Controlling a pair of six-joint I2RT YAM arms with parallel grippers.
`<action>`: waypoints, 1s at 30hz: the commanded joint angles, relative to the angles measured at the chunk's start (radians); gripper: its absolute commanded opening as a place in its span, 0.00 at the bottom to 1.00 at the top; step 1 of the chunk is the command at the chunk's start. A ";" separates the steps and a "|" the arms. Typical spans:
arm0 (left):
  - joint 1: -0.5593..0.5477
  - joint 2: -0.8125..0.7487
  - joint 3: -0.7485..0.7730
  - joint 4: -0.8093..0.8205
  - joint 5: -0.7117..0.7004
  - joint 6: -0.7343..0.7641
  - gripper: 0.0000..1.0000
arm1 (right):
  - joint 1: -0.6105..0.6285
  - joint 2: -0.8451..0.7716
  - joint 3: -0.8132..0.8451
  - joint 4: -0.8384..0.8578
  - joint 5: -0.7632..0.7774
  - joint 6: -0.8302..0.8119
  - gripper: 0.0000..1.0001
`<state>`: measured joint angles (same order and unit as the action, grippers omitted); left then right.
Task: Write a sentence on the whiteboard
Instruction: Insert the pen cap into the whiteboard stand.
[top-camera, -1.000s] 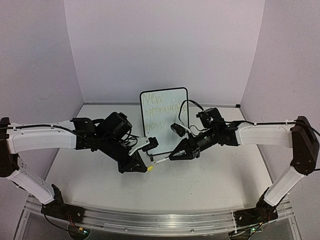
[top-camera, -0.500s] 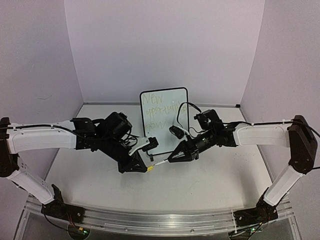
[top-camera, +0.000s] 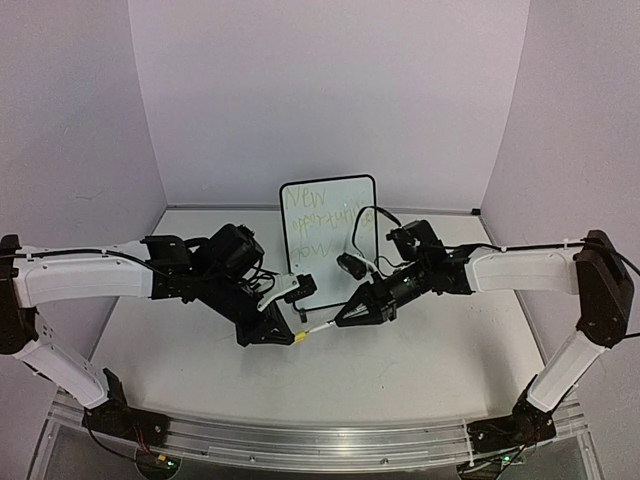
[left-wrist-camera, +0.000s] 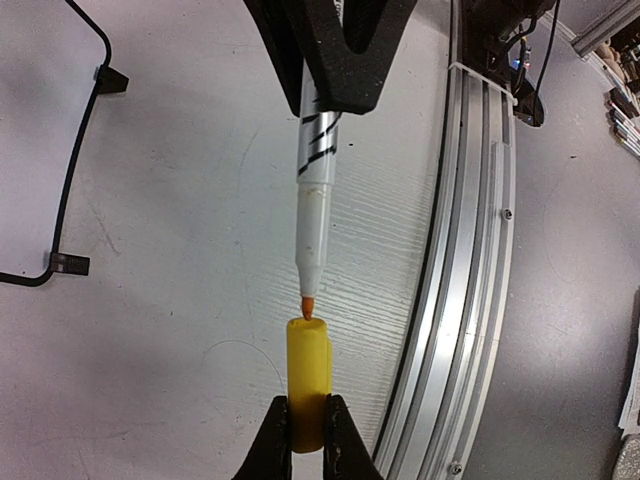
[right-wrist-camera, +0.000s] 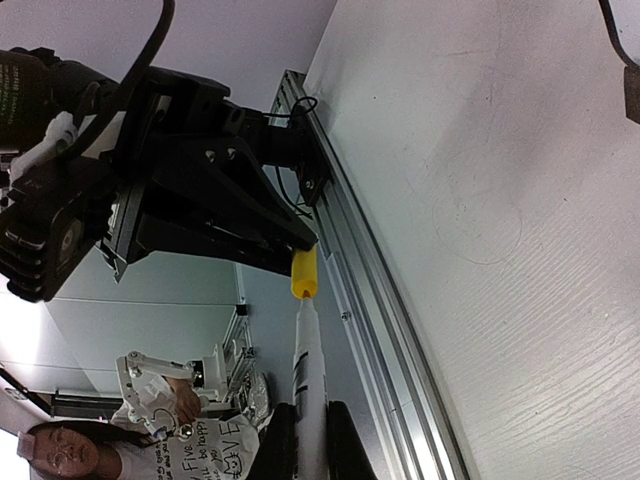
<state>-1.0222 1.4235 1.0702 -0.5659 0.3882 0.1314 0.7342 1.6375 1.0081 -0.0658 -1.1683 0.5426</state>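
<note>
Left gripper (left-wrist-camera: 307, 412) clamped on yellow cap (left-wrist-camera: 307, 360), right gripper (right-wrist-camera: 308, 432) clamped on marker (left-wrist-camera: 312, 200). Marker tip was at cap's mouth, 12 o'clock of cap. Whiteboard (top-camera: 362, 200) with sentence (top-camera: 320, 215) stood at 12 o'clock behind both.

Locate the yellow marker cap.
Top view, centre, in front of the whiteboard: the cap pinched in the left gripper, mouth at the tip of the marker held by the right gripper.

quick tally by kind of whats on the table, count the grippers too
whiteboard: 1
marker: 1
marker cap: 1
grippers: 2, the left gripper shut on the marker cap and the right gripper shut on the marker
total: 5
</note>
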 joint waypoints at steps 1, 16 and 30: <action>-0.003 -0.009 -0.008 0.027 -0.004 0.004 0.00 | 0.010 0.014 0.045 0.019 -0.016 -0.007 0.00; -0.003 -0.024 -0.012 0.034 0.005 0.003 0.00 | 0.036 0.051 0.068 0.018 -0.020 -0.009 0.00; -0.003 -0.069 -0.030 0.069 0.042 -0.008 0.00 | 0.052 0.085 0.096 0.020 -0.059 -0.009 0.00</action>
<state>-1.0229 1.3957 1.0381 -0.5457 0.4139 0.1299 0.7801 1.7093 1.0622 -0.0612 -1.1982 0.5425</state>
